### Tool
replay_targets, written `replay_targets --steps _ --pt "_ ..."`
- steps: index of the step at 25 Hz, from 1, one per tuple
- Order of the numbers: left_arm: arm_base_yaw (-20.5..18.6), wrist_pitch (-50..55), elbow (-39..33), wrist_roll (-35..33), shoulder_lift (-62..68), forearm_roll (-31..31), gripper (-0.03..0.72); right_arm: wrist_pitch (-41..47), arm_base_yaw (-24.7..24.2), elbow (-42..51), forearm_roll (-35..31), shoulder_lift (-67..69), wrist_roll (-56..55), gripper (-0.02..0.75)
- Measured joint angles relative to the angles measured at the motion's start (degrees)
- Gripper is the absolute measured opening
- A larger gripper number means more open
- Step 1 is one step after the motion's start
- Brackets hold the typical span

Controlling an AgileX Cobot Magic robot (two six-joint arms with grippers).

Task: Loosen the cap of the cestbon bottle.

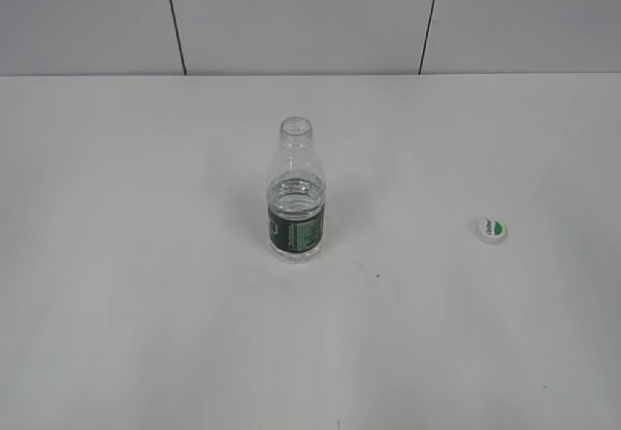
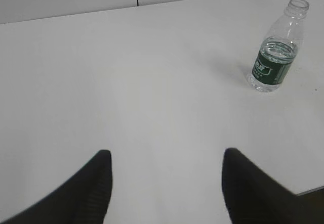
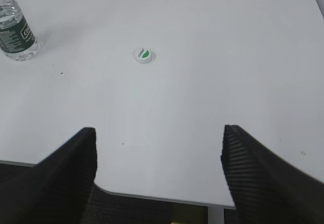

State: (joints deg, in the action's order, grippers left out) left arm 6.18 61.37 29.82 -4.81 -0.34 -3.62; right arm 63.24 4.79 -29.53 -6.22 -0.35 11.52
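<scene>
The cestbon bottle [image 1: 295, 202] stands upright in the middle of the white table, clear with a dark green label and an open neck, no cap on it. It also shows in the left wrist view [image 2: 276, 52] at the upper right and in the right wrist view [image 3: 15, 32] at the upper left. The cap [image 1: 492, 229], white with a green mark, lies on the table to the bottle's right, also seen in the right wrist view [image 3: 144, 55]. My left gripper [image 2: 167, 155] is open and empty, far from the bottle. My right gripper [image 3: 159, 133] is open and empty, over the table's near edge. Neither gripper shows in the exterior view.
The white table [image 1: 146, 304] ends at a grey panelled wall [image 1: 310, 13] at the back. Its near edge [image 3: 152, 197] shows under my right gripper, and a corner [image 2: 309, 189] shows at the lower right of the left wrist view.
</scene>
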Motion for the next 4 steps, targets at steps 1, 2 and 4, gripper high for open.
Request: replay_targets --steps 1,2,4 --pt "0.0 0.0 0.0 0.0 0.0 0.0 0.417 -0.1 0.0 0.0 0.0 0.0 0.0 0.588" --pt "0.0 0.0 0.0 0.0 0.0 0.0 0.413 0.0 0.0 0.0 0.0 0.0 0.0 0.588" --pt "0.0 0.0 0.0 0.0 0.0 0.0 0.403 0.0 0.0 0.0 0.0 0.0 0.0 0.588"
